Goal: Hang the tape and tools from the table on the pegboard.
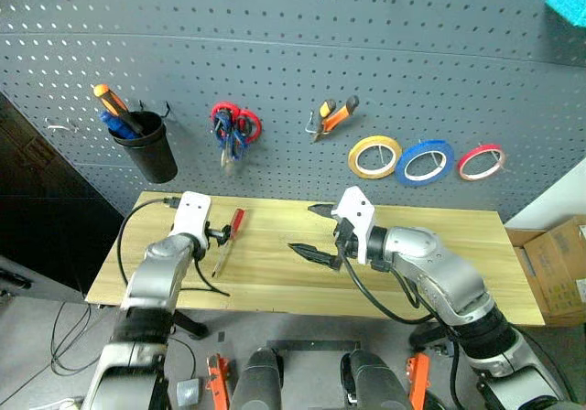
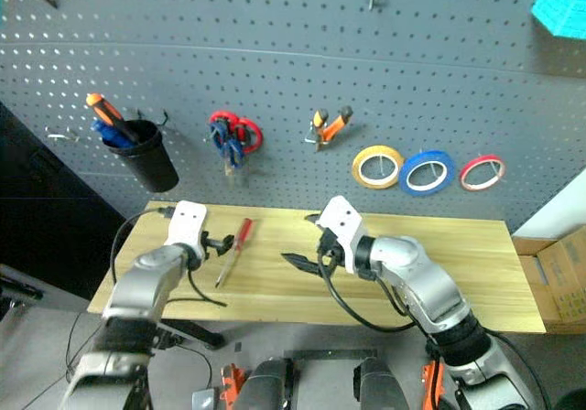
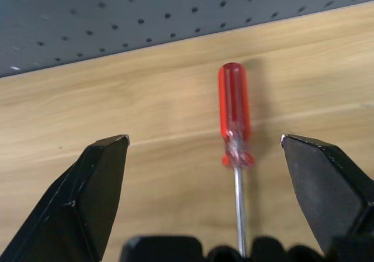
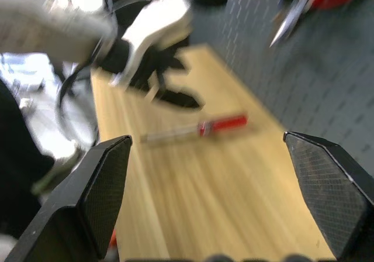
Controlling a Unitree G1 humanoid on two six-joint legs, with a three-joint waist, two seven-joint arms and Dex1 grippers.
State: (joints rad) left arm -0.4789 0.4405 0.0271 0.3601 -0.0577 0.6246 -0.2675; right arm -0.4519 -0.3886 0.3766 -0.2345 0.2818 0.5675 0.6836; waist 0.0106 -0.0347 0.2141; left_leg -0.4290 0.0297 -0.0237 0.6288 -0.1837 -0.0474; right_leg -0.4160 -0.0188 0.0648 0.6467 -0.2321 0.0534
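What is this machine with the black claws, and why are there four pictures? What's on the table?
It is a robot with two arms. Each arm ends in a pincer made of two black fingers. Two pictures come from cameras in its head, looking down over its arms. The other two come from little cameras on its wrists, looking out between the fingers.

The left pincer and the right pincer are both open and hold nothing. On the wooden table lies a red-handled screwdriver, right in front of the left pincer.

On the grey pegboard hang the blue tape, the orange pliers, scissors, a yellow roll, a red roll and a black cup.
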